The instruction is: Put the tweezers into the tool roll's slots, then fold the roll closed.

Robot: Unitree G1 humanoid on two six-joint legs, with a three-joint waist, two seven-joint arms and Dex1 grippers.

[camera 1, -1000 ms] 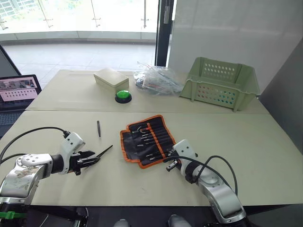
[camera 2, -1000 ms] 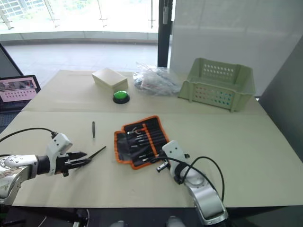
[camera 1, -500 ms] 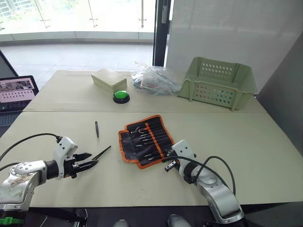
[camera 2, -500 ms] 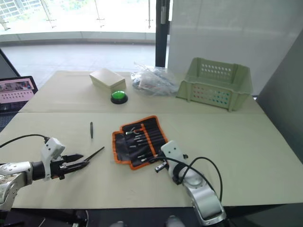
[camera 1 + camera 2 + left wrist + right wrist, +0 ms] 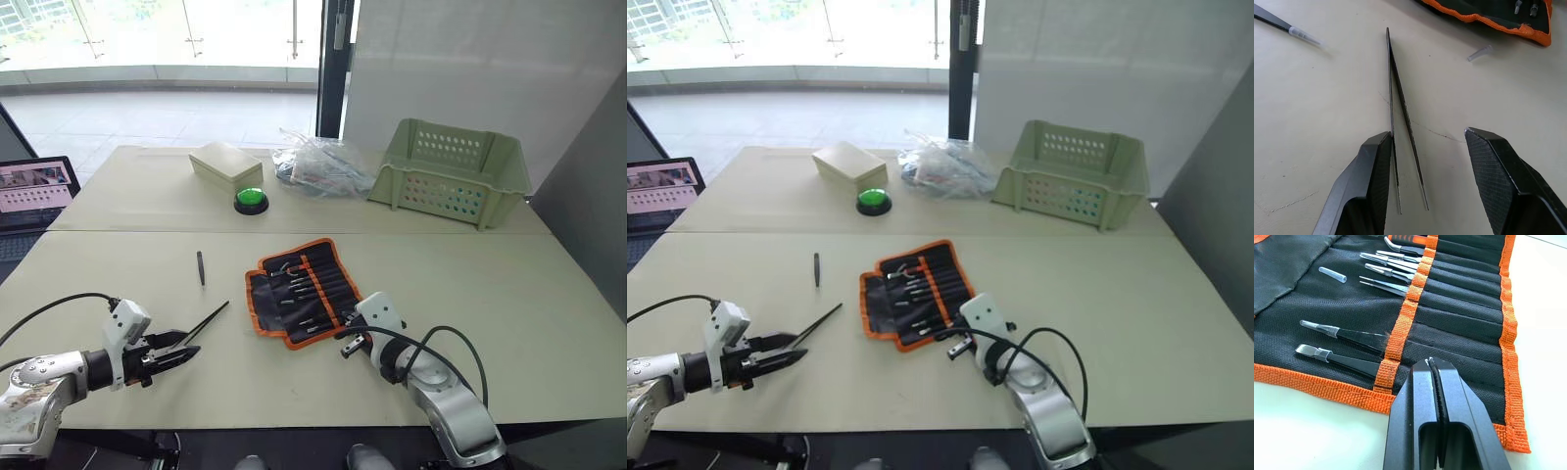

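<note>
The tool roll lies open on the table, black with orange trim. Several tweezers sit in its slots with their tips out. One loose pair of tweezers lies on the table, its near end between the fingers of my open left gripper, close to one finger. Another loose pair of tweezers lies farther off, left of the roll. My right gripper is shut and empty over the roll's near orange edge.
A green basket, a crumpled plastic bag, a beige box and a green button stand at the back. A laptop is at the far left. A small clear cap lies near the roll.
My left gripper has drawn back toward the table's near edge, and the loose tweezers stay on the table. The right gripper has barely moved.
</note>
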